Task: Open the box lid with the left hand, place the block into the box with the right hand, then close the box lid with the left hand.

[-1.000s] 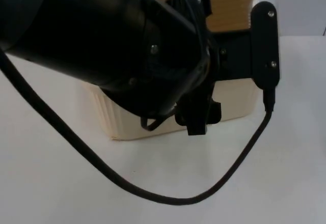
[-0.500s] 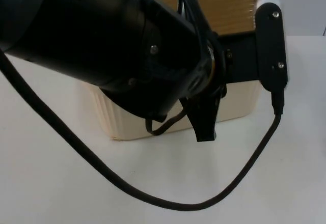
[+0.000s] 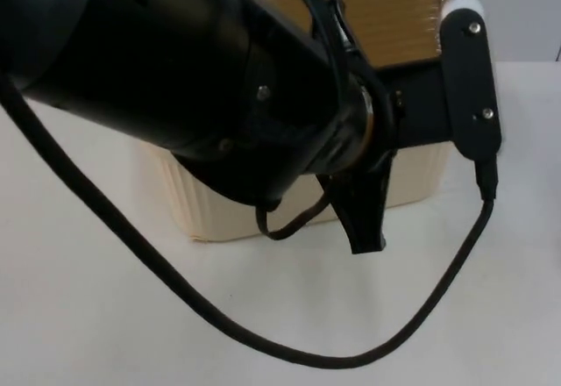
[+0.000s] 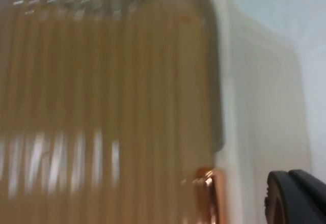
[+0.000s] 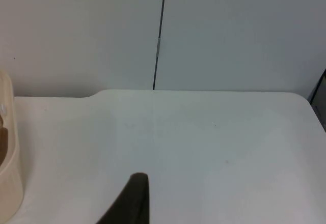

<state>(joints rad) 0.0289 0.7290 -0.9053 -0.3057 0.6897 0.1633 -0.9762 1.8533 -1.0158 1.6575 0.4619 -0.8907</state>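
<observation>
1. On the left, my left gripper (image 3: 366, 228) is hanging at the box (image 3: 219, 215); its brown lid (image 4: 102, 107) is looking shut, jaw state untellable.
2. On the right, my right gripper (image 5: 133, 198) is waiting over the table (image 5: 214, 152), jaws untellable; block unlocated, everything remaining.

White table (image 3: 105, 316) w/ cream box (image 3: 219, 210) sitting directly on it.
</observation>
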